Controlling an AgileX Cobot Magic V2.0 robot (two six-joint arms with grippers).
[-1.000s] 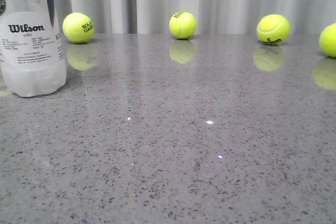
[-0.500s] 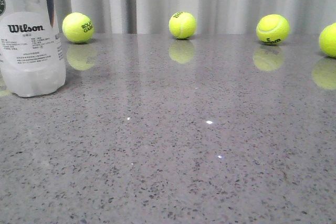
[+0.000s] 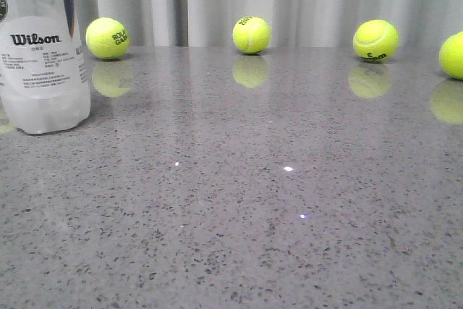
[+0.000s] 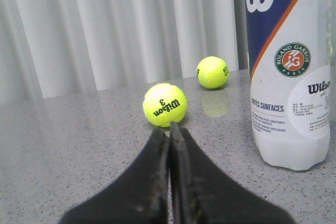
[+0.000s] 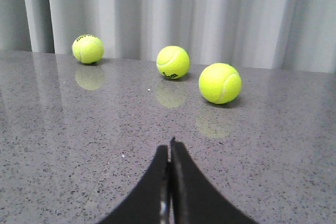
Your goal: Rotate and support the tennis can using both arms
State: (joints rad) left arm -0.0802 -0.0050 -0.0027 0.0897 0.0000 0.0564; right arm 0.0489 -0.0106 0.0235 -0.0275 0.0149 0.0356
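Observation:
The tennis can (image 3: 43, 48) stands upright on the grey table at the far left of the front view, its top cut off by the frame. It also shows in the left wrist view (image 4: 290, 66), with navy-and-white Wilson label, orange stripe and round logo. My left gripper (image 4: 169, 127) is shut and empty, low over the table, apart from the can and pointing at a tennis ball (image 4: 164, 104). My right gripper (image 5: 170, 144) is shut and empty over bare table. Neither gripper shows in the front view.
Tennis balls lie along the table's far edge before a grey curtain (image 3: 108, 37), (image 3: 252, 35), (image 3: 375, 40), (image 3: 453, 54). Three balls show in the right wrist view (image 5: 87, 49), (image 5: 172, 62), (image 5: 220, 83). Another ball (image 4: 212, 72) lies beyond the can in the left wrist view.

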